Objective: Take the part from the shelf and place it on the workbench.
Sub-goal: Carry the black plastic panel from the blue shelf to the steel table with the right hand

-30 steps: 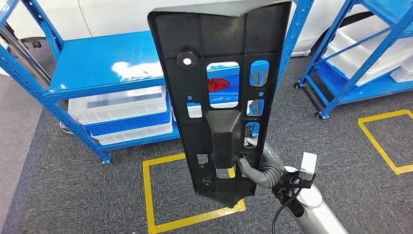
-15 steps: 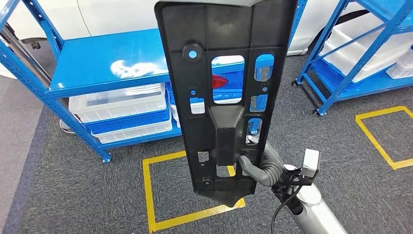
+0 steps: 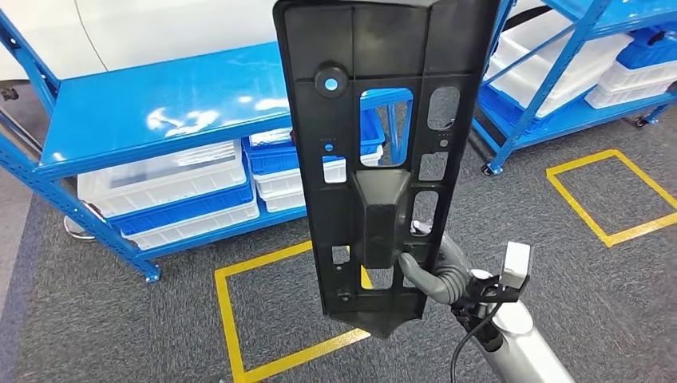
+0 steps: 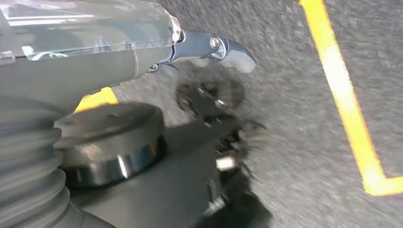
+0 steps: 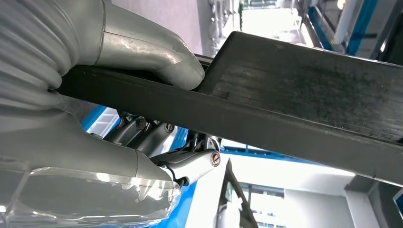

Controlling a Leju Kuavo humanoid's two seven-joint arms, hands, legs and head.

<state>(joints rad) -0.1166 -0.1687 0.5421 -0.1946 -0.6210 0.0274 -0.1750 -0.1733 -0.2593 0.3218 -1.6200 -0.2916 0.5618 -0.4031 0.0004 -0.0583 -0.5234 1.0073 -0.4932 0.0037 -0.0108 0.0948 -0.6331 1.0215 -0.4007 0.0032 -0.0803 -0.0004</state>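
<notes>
Part held upright in right hand, in front of the shelving.

The black part (image 3: 383,152), a long panel with cut-outs, stands nearly vertical above a yellow floor square (image 3: 279,315) on grey carpet. Right hand (image 3: 435,271) grips it near the lower edge: thumb (image 5: 157,52) pressed on one face, fingers (image 5: 190,164) behind the other. Left hand (image 4: 209,47) hangs over the carpet holding nothing, fingers extended. Behind the part, a blue shelf (image 3: 160,104) has white and blue bins (image 3: 172,191) under its top. A second blue rack (image 3: 559,88) stands to the right.
</notes>
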